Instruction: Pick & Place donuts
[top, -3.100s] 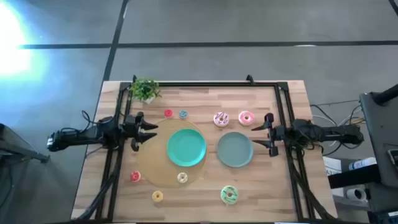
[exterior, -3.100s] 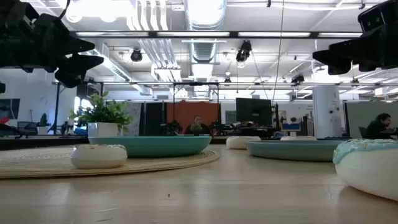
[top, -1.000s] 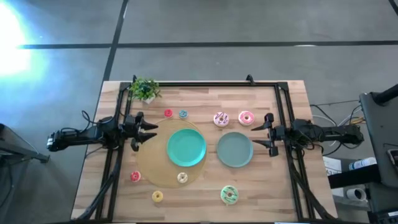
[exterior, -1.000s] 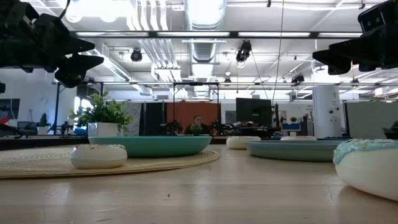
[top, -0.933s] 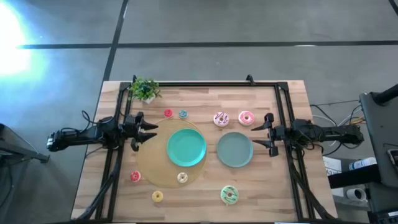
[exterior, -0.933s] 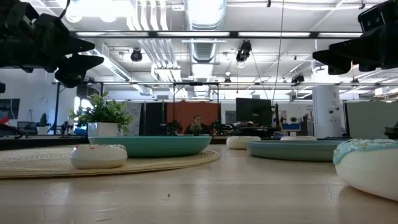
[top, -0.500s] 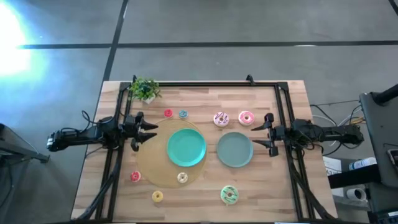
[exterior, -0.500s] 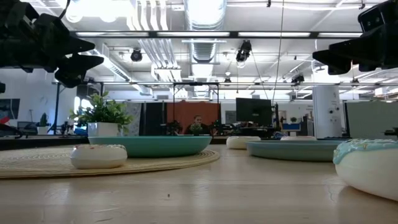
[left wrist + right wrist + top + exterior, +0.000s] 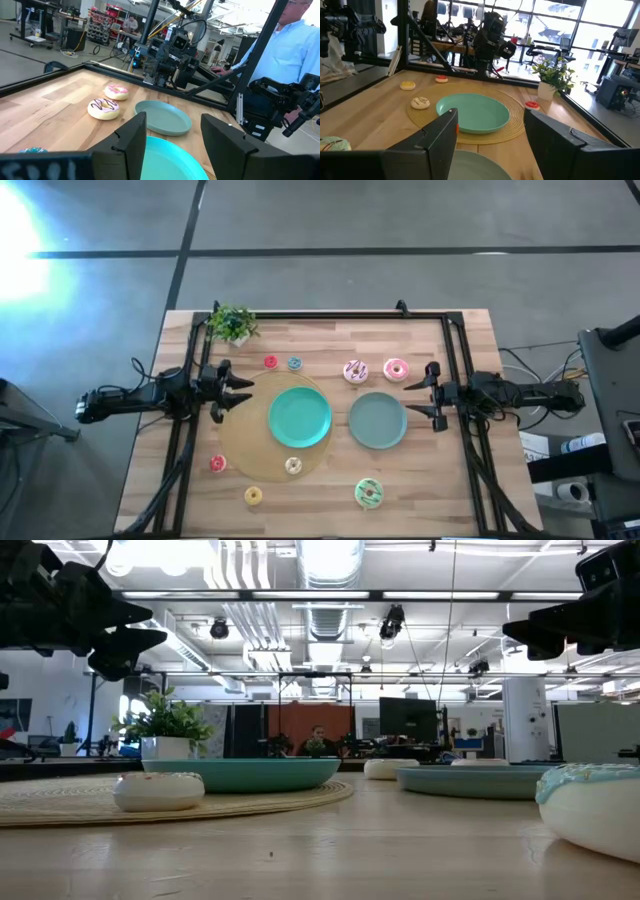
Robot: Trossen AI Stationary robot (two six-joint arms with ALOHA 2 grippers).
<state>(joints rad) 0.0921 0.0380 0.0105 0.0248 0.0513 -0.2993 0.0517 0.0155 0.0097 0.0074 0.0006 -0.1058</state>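
Several toy donuts lie flat on the table. The dark-striped lilac donut and pink donut are at the far side, with a tiny red and blue one. The green donut, yellow, another red and the cream donut are near; the cream one rests on the woven mat. My left gripper hovers open left of the teal plate. My right gripper hovers open right of the grey-green plate.
The teal plate sits on a round woven mat. A small potted plant stands at the far left corner. A black frame runs along the table's sides. A person in a blue shirt shows beyond the right side.
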